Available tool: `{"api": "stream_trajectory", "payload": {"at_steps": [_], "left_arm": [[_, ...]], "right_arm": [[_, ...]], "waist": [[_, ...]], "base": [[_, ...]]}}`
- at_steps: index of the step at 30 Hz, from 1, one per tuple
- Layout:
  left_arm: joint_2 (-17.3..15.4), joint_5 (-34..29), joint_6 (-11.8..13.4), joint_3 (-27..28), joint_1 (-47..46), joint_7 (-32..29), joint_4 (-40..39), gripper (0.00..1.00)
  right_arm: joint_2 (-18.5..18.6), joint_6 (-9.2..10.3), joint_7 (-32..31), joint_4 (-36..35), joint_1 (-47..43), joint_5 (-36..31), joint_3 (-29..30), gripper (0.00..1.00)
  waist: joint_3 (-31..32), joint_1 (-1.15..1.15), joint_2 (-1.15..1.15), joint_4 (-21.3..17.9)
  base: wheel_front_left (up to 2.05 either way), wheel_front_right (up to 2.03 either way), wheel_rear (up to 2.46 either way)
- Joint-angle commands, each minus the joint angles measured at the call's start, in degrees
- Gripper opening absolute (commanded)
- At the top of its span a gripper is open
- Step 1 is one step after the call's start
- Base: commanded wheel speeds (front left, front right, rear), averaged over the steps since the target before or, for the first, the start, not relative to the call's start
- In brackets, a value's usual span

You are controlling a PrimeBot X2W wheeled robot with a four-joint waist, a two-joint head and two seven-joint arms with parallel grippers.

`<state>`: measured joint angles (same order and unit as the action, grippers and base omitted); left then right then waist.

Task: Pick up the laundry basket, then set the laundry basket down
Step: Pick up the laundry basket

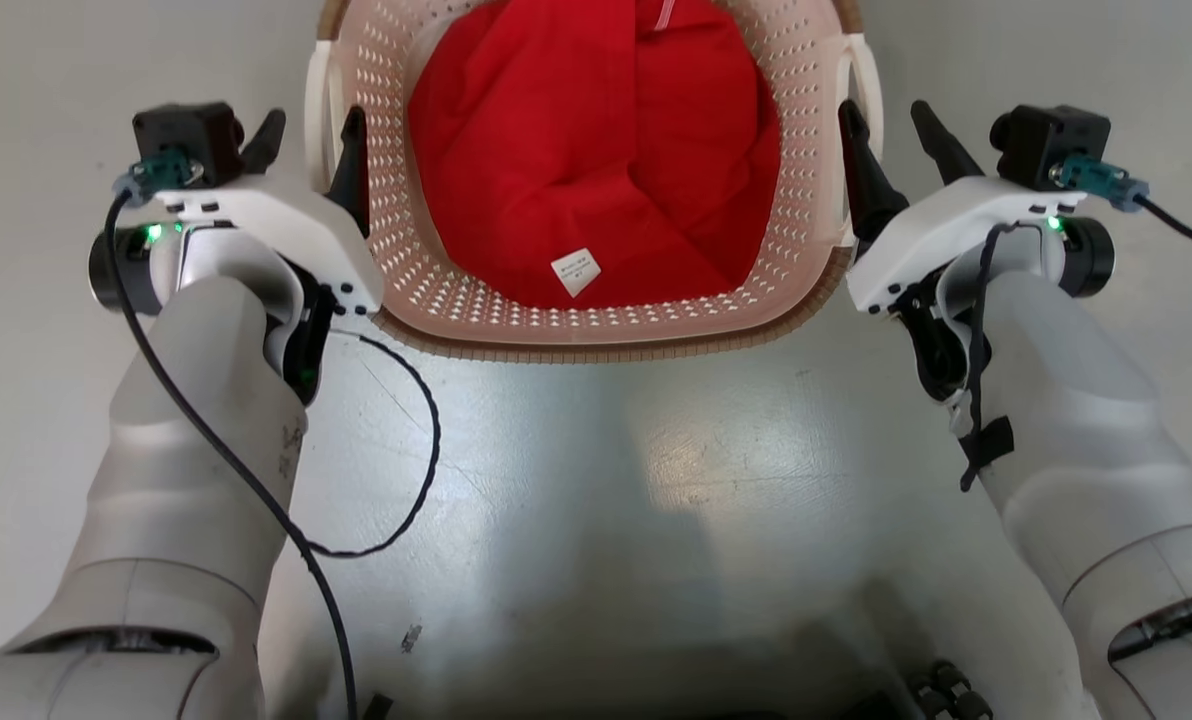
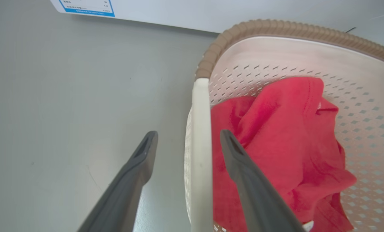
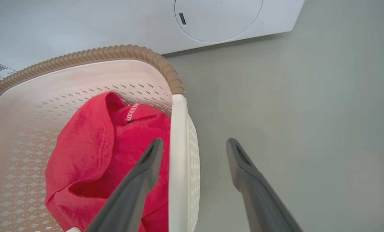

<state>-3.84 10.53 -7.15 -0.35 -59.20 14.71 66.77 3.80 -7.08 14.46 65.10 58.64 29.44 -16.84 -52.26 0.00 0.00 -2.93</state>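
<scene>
The laundry basket [image 1: 576,322] sits between our left gripper [image 1: 314,123] and right gripper [image 1: 883,110]; both are wide open; each has a white side handle [image 2: 201,145] standing between its fingers.

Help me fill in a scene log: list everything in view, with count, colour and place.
laundry basket: one, cream with brown rim and white side handles, on the floor between the arms
red garment: one, red, crumpled inside the basket
tag: one, white, on the garment
washing machine: one, white with round door, beyond the basket
sticker: one, white with blue edge, on the machine
floor: grey, glossy
cable: one, black, looping off the left arm
left pincer: one, dark fingers, open astride the left handle
right pincer: one, dark fingers, open astride the right handle
forearms: two, pale grey, lower corners of the head view
</scene>
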Motion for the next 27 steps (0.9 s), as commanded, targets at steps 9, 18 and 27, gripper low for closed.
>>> {"api": "stream_trajectory", "payload": {"at_steps": [9, 18, 27], "left_arm": [[-1.01, 0.74, -0.32, -2.04, -2.72, -0.04, 3.84, 1.0], [-0.96, 1.94, -0.33, -4.03, -3.8, -0.5, 5.72, 1.0], [-1.34, 3.51, -0.34, -5.93, -4.11, -0.64, 6.45, 0.91]], "right_arm": [[-0.92, -0.41, 0.54, 2.37, 0.92, 2.94, -3.88, 1.0], [-0.92, -0.41, 0.39, 4.38, 1.82, 7.88, -7.81, 1.0], [-0.92, -0.41, 0.35, 5.79, 2.8, 13.07, -12.54, 0.43]], "waist": [[-2.23, 0.0, 0.0, 0.68], [-2.68, 0.0, 0.0, 0.74], [-2.9, 0.0, 0.0, 0.75]], "base": [[0.0, 0.0, 0.0], [0.0, 0.0, 0.0], [0.0, 0.0, 0.0]]}}
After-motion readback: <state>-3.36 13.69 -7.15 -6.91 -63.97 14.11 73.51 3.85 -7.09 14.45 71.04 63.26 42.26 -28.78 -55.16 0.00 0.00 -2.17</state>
